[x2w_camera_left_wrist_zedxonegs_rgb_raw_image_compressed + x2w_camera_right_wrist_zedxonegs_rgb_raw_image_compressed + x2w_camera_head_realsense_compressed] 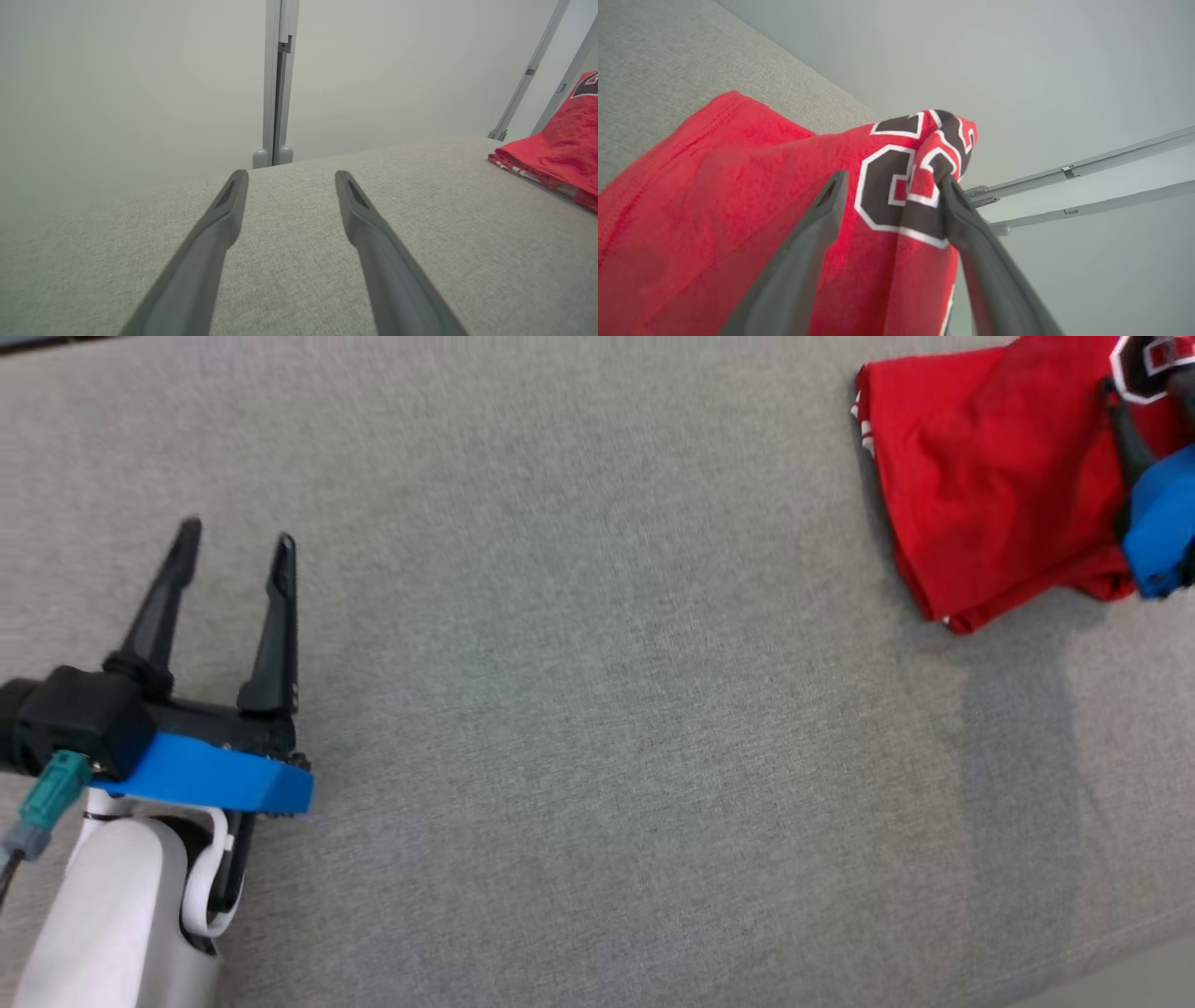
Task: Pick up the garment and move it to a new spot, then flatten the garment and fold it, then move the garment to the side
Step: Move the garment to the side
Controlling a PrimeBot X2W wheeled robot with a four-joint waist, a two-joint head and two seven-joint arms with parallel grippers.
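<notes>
Jaws of right gripper (892, 179) stand apart, not clamped. The red garment (738, 196) is bunched between them, and a peak of printed fabric rests on the tip of one finger (969, 228), touching it. Left gripper (237, 534) has its jaws apart too, nothing between them, over bare table (597, 709) at near left. The garment lies in a loose fold at far right, well apart from the left gripper.

Risks:
- The fabric looks hung on that fingertip. If the right arm backs off, it may drag the peak along, open the fold or shift the pile.
- The garment seems close to the table's edge, so a tug that way could slide it off.

Views:
- The right wrist view gives the fabric-on-finger contact and the dark-and-white print. The head view cuts that gripper at the frame edge, so the jaws are not readable there.
- The head view gives the layout and the wide gap between the arms.
- The left wrist view shows the garment's layered edge with white trim low on the table, and a post (278, 84) beyond the far edge.
</notes>
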